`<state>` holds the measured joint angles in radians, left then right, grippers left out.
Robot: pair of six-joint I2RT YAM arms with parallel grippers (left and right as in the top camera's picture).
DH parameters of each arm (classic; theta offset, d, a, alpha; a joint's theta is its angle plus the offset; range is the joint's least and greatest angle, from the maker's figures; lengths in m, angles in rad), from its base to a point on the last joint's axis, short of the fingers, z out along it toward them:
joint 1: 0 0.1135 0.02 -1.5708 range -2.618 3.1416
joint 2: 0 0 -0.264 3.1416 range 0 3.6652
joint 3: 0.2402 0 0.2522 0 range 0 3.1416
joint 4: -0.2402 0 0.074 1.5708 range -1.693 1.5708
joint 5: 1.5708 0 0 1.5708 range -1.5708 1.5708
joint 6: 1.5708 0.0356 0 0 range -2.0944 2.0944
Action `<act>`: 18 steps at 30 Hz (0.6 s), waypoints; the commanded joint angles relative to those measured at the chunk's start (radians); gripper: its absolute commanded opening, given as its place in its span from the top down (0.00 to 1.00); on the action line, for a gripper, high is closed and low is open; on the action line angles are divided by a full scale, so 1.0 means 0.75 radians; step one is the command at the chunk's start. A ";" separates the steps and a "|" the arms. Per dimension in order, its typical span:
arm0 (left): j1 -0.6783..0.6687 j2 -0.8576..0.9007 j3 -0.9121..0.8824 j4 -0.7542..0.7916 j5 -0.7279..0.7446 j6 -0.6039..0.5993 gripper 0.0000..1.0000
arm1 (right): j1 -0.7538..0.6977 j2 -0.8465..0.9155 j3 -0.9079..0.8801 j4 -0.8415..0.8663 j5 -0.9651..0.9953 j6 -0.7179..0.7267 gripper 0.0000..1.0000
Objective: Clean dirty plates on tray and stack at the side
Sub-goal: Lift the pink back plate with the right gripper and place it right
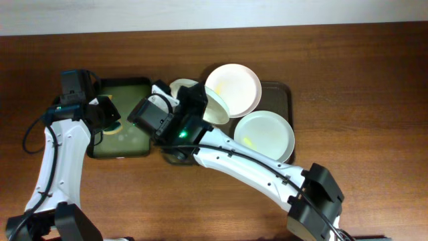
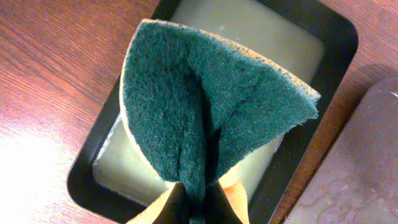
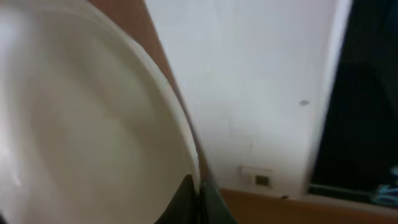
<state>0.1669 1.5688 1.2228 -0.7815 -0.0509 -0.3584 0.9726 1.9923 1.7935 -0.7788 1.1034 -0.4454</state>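
Observation:
My right gripper is shut on the rim of a white plate and holds it tilted on edge above the left part of the dark brown tray. In the right wrist view the fingers pinch that plate's rim. A second plate lies at the tray's back. A third plate with a yellow smear lies at its right front. My left gripper is shut on a folded green and yellow sponge, held by the fingers above the small black tray.
The small black tray with pale greenish liquid sits left of the brown tray, whose corner shows in the left wrist view. A white rounded shape behind the right gripper is partly hidden. Bare wooden table lies to the right.

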 commanded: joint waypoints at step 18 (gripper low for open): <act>0.006 -0.018 0.004 0.006 0.014 0.021 1.00 | -1.968 -0.090 -0.511 0.154 -1.930 0.857 0.96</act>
<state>0.1669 1.5688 1.2228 -0.7818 -0.0505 -0.3584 -0.4477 1.9488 1.4960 -0.7177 -0.3233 0.1055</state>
